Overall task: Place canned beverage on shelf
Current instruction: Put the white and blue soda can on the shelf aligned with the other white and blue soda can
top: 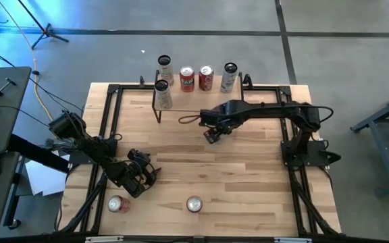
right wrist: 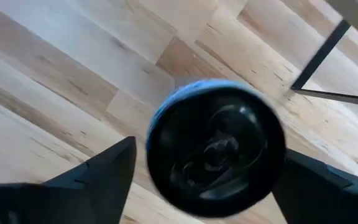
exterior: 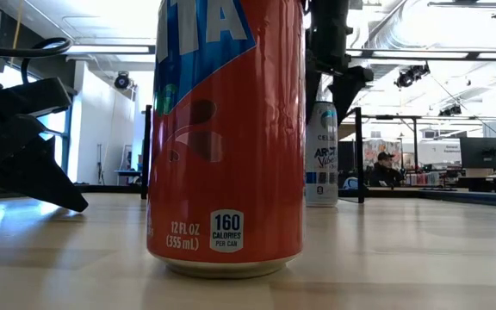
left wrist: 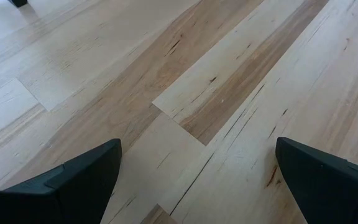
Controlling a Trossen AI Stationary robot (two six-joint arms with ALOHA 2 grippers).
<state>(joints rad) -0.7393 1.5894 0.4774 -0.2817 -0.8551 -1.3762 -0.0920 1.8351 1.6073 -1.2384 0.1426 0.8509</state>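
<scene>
While the right gripper [top: 212,135] hovers mid-table, fingers spread either side of a dark-topped can [right wrist: 216,146] without pressing it, the shelf [top: 181,101] stands by the far edge carrying five cans. Table [top: 248,175]: pale wood planks, black rails. Near edge: two cans [top: 193,203]. Left gripper [top: 142,177] near the near-left corner, spread wide, empty. Room: white walls, ceiling strip lights, a seated person [exterior: 384,170] beyond.

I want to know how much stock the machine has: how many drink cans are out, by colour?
Red or orange cans: 4
Slim pale cans: 3
Dark-topped can with a blue rim, at the right gripper: 1
Total: 8
</scene>
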